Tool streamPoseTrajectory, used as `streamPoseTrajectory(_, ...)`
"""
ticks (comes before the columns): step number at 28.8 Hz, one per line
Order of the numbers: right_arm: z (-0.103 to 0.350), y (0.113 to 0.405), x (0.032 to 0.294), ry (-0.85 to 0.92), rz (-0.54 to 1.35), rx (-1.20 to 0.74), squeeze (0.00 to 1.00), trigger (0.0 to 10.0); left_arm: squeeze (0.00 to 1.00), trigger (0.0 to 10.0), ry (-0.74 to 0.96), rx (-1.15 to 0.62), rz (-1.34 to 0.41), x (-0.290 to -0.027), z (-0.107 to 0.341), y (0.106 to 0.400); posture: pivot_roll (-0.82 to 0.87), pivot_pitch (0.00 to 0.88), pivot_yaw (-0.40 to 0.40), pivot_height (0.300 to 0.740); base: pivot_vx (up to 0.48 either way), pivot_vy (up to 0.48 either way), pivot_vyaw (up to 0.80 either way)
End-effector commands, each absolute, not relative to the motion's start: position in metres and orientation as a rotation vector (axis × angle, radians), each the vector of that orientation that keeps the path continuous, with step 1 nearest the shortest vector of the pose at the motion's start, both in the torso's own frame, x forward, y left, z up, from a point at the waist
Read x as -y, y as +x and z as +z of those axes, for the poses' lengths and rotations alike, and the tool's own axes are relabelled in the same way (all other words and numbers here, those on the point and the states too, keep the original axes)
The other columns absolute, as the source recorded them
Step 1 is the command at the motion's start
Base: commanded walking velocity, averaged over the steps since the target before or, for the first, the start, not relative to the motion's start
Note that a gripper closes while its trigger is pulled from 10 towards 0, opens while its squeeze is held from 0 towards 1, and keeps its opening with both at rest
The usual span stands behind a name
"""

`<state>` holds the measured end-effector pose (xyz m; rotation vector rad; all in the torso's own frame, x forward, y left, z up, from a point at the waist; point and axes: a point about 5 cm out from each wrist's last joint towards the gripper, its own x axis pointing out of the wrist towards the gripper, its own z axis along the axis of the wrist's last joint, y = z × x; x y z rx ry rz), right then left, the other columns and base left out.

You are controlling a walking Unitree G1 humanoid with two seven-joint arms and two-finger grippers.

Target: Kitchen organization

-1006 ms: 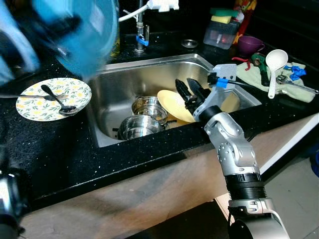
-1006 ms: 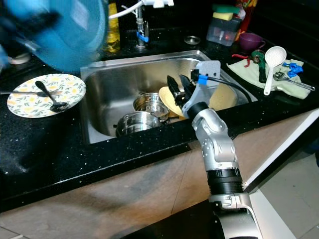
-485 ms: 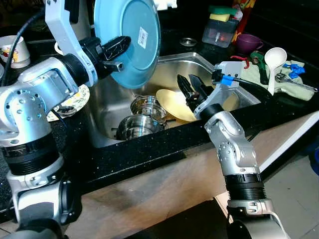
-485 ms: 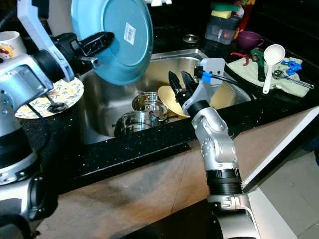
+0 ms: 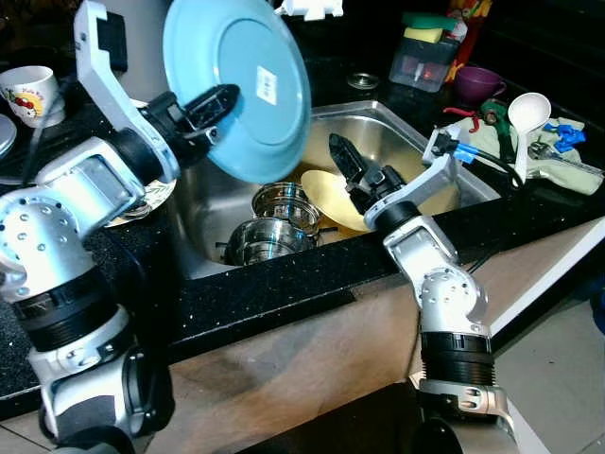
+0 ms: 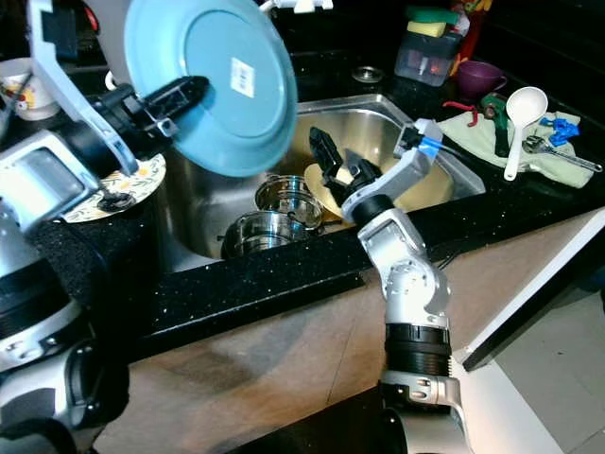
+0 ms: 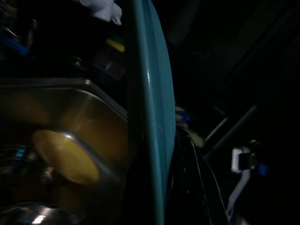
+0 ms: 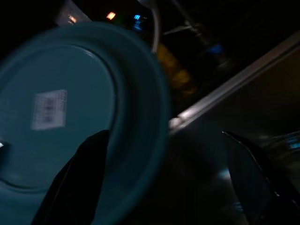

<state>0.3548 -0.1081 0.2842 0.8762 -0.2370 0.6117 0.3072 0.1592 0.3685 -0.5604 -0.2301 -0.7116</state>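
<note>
- The black speckled table [image 5: 265,293] runs along the near edge, with the steel sink [image 5: 213,203] set into it.
- The right pincer [image 5: 352,172] reaches over the sink's near rim, its two black fingers spread apart and holding nothing, just above a yellow plate [image 5: 326,197] that leans inside the sink.
- Beside the yellow plate, two steel pots [image 5: 269,227] sit in the sink's bottom (one nearer, one just behind it).
- The left pincer [image 5: 210,106] is clamped on the rim of a blue plate [image 5: 241,85], which it holds tilted, nearly upright, in the air over the left part of the sink; a white sticker shows on the plate's underside.
- Behind the left arm, a flowered plate [image 6: 118,184] lies flat on the table, and a white mug [image 5: 28,87] stands farther back.
- To the right of the sink, a white ladle [image 5: 523,118] rests on a green cloth [image 5: 558,161].
- Farther back stand a purple cup [image 5: 478,83] and a clear container [image 5: 423,64] topped with sponges.
</note>
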Motion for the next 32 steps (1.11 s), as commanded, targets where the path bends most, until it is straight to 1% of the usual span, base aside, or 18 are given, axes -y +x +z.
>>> streamPoseTrajectory(1, 0.291, 0.352, 0.111, 0.949, 0.623, 0.247, 0.70, 10.0, 0.00, 0.0, -0.622, 0.247, -0.702, -0.163, 0.368, 0.306, 0.02, 0.181, -0.022, 0.740, 0.000, 0.000, 0.00)
streamPoseTrajectory(2, 0.291, 0.351, 0.111, 1.011, 0.623, 0.241, 0.00, 10.0, 0.00, 0.0, -0.684, 0.260, -0.700, -0.164, 0.368, 0.306, 0.02, 0.178, -0.021, 0.740, 0.000, 0.000, 0.00)
streamPoseTrajectory(3, 0.291, 0.351, 0.111, 1.011, 0.623, 0.241, 0.00, 10.0, 0.00, 0.0, -0.684, 0.260, -0.700, -0.164, 0.368, 0.306, 0.02, 0.178, -0.021, 0.740, 0.000, 0.000, 0.00)
streamPoseTrajectory(6, 0.291, 0.348, 0.110, 1.196, 0.667, 0.219, 0.00, 10.0, 0.00, 0.0, -0.858, 0.266, -0.701, -0.171, 0.364, 0.307, 0.02, 0.174, -0.022, 0.740, 0.000, 0.000, 0.00)
streamPoseTrajectory(7, 0.291, 0.348, 0.110, 1.196, 0.667, 0.219, 0.00, 10.0, 0.00, 0.0, -0.858, 0.266, -0.701, -0.171, 0.364, 0.307, 0.02, 0.174, -0.022, 0.740, 0.000, 0.000, 0.00)
streamPoseTrajectory(9, 0.292, 0.345, 0.109, 1.266, 0.720, 0.193, 0.00, 10.0, 0.00, 0.0, -0.923, 0.245, -0.694, -0.176, 0.358, 0.308, 0.02, 0.174, -0.022, 0.740, 0.000, 0.000, 0.00)
streamPoseTrajectory(12, 0.292, 0.345, 0.109, 1.266, 0.720, 0.193, 0.00, 10.0, 0.00, 0.0, -0.923, 0.245, -0.694, -0.176, 0.358, 0.308, 0.02, 0.174, -0.022, 0.740, 0.000, 0.000, 0.00)
streamPoseTrajectory(13, 0.291, 0.342, 0.106, 1.247, 0.765, 0.155, 0.00, 10.0, 0.00, 0.0, -1.014, 0.230, -0.676, -0.180, 0.352, 0.311, 0.02, 0.172, -0.024, 0.740, 0.000, 0.000, 0.00)
streamPoseTrajectory(18, 0.291, 0.338, 0.098, 1.246, 0.806, 0.110, 0.00, 10.0, 0.00, 0.0, -1.135, 0.202, -0.681, -0.177, 0.345, 0.311, 0.02, 0.174, -0.025, 0.740, 0.000, 0.000, 0.00)
streamPoseTrajectory(23, 0.288, 0.337, 0.090, 1.195, 0.812, 0.072, 0.00, 10.0, 0.00, 0.0, -1.173, 0.162, -0.690, -0.169, 0.335, 0.308, 0.02, 0.176, -0.024, 0.740, 0.000, 0.000, 0.00)
streamPoseTrajectory(25, 0.288, 0.336, 0.088, 1.194, 0.816, 0.058, 0.00, 10.0, 0.00, 0.0, -1.163, 0.119, -0.708, -0.161, 0.329, 0.306, 0.02, 0.178, -0.024, 0.740, 0.000, 0.000, 0.00)
streamPoseTrajectory(32, 0.290, 0.337, 0.089, 1.207, 0.816, 0.058, 0.00, 10.0, 0.00, 0.0, -1.162, 0.059, -0.692, -0.157, 0.324, 0.304, 0.01, 0.182, -0.023, 0.740, 0.000, 0.000, 0.00)
